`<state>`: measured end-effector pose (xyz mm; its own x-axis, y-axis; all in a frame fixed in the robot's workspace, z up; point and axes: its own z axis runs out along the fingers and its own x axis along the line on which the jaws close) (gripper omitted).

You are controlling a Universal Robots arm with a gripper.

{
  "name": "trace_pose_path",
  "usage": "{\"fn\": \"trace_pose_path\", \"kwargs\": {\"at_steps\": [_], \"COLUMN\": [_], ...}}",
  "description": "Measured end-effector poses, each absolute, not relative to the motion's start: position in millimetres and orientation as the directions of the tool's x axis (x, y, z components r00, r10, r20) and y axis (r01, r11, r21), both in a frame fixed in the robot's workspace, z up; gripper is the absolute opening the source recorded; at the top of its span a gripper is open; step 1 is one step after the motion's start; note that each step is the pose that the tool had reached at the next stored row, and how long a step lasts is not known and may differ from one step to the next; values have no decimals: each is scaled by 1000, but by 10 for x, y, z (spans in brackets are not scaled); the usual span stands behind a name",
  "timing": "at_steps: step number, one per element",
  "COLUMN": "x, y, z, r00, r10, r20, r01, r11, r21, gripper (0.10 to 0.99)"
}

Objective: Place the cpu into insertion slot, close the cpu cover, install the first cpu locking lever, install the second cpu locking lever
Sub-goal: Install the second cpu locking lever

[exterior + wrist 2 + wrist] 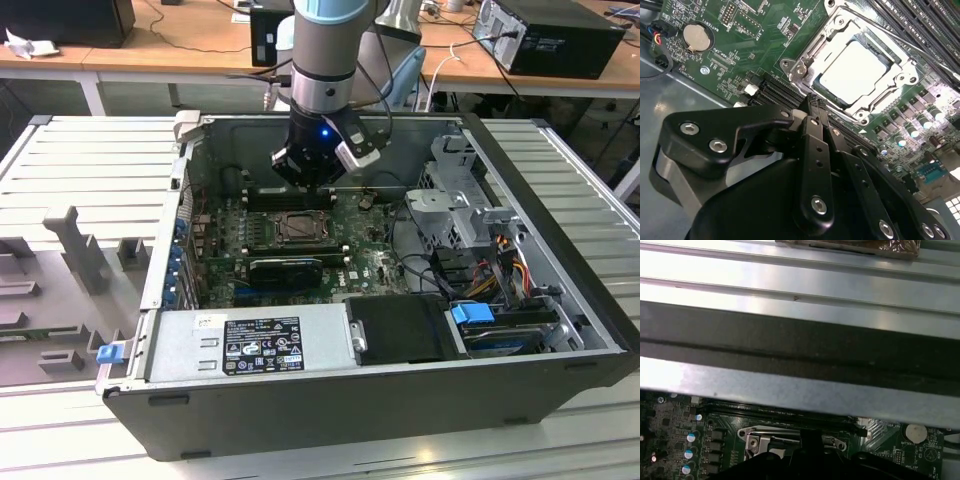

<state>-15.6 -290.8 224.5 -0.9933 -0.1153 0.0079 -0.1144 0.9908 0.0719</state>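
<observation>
Cpu: flat pale-silver square, seated under cpu cover, a thin metal frame. Gripper: black fingers pressed together, just beside it.

Ribbed grey table carrying an open computer case.
Grey fixture blocks sit beside the case, at the exterior view's left.

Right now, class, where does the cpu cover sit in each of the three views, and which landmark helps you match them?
Exterior view: the cpu cover lies mid-board, just below the gripper.
Second wrist view: it frames the cpu, beyond the gripper's black fingertips.
First wrist view: its silver edge peeks out above the dark gripper body.
Shared landmark: the coin battery in both wrist views.
</observation>
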Motion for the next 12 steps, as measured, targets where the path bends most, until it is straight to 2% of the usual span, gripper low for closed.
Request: {"fn": "trace_pose_path", "kwargs": {"at_steps": [12], "x": [-156], "y": [-2979], "z": [2348], "r00": [-993], "r10": [-115], "r20": [8], "r01": [-114], "r11": [991], "r21": [70], "gripper": [106]}}
